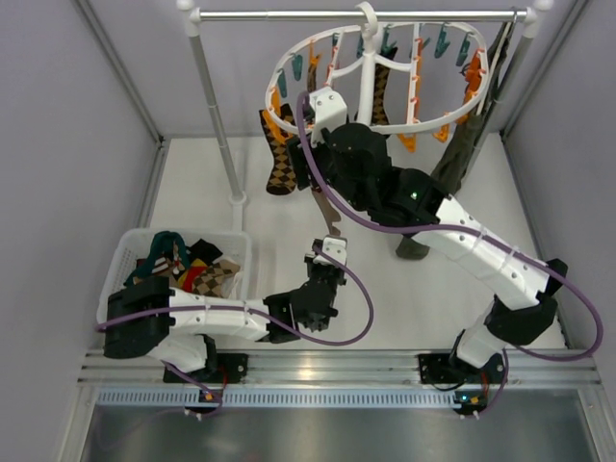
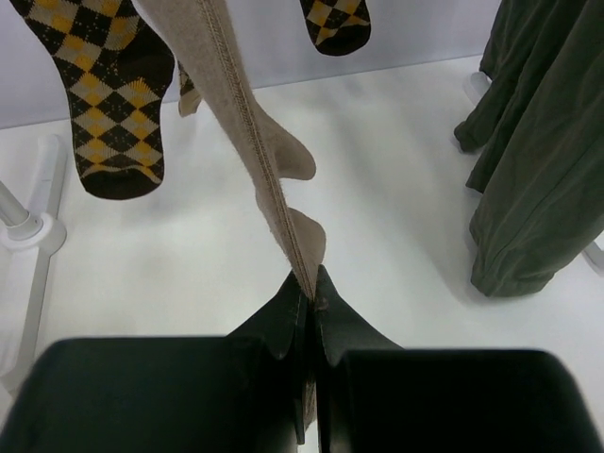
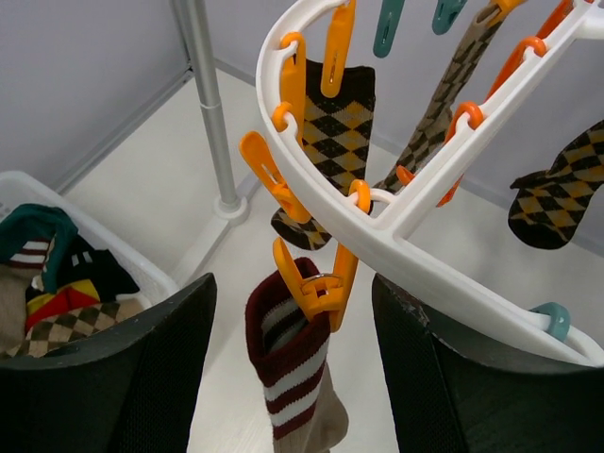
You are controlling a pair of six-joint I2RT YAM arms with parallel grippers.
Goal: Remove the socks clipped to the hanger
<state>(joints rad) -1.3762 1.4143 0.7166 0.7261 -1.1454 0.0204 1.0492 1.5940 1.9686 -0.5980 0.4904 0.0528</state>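
**Beige sock taut between clip and L gripper**

Olive garment [image 2: 538, 170] hangs far right. Argyle socks [image 2: 104, 94] dangle beside the beige sock [image 2: 255, 123]. White basket [image 1: 123, 260], near left, holds loose socks. The hanger [image 3: 396, 250] hangs from the metal rail [image 1: 356, 14] at the far side.

L gripper [image 2: 310, 288] is clamped tight on the beige sock's toe end, fabric stretched upward. R gripper [image 3: 293, 283] has its jaws well apart, one on either side of the orange clip [image 3: 311, 283] pinching that sock's striped cuff; no contact visible.

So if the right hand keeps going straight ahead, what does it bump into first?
Most likely the orange clip pinching the striped sock, sitting right between the fingers of the open right hand. The white hanger rim is just above it, though depth is hard to judge.
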